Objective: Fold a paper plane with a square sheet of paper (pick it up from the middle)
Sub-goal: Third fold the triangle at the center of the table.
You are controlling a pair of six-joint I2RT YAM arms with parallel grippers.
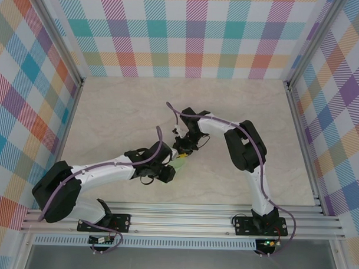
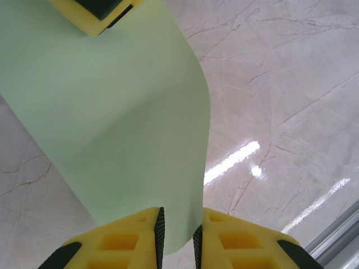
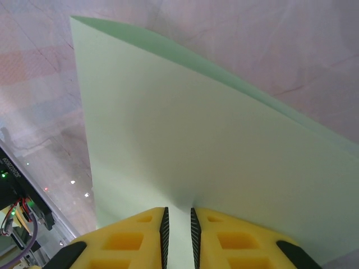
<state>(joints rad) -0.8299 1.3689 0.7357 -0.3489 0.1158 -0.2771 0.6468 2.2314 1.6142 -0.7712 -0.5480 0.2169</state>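
The square sheet of paper (image 1: 182, 164) is pale green and hangs curved above the table's middle, between my two grippers. In the left wrist view the sheet (image 2: 123, 123) runs down into the gap of my left gripper (image 2: 178, 221), whose pads stand apart, so it is open around the sheet's lower corner. A yellow finger (image 2: 84, 17) of the right gripper sits on the sheet's far edge. In the right wrist view the sheet (image 3: 213, 145) puckers into my right gripper (image 3: 178, 212), which is partly open. From above, the left gripper (image 1: 170, 169) is just below the right gripper (image 1: 182, 151).
The marble-look tabletop (image 1: 121, 115) spreads around the arms, enclosed by checked walls (image 1: 189, 34). An aluminium rail (image 1: 182, 220) runs along the near edge and shows at the left wrist view's corner (image 2: 342, 235). Wiring and a circuit board (image 3: 17, 207) sit low left.
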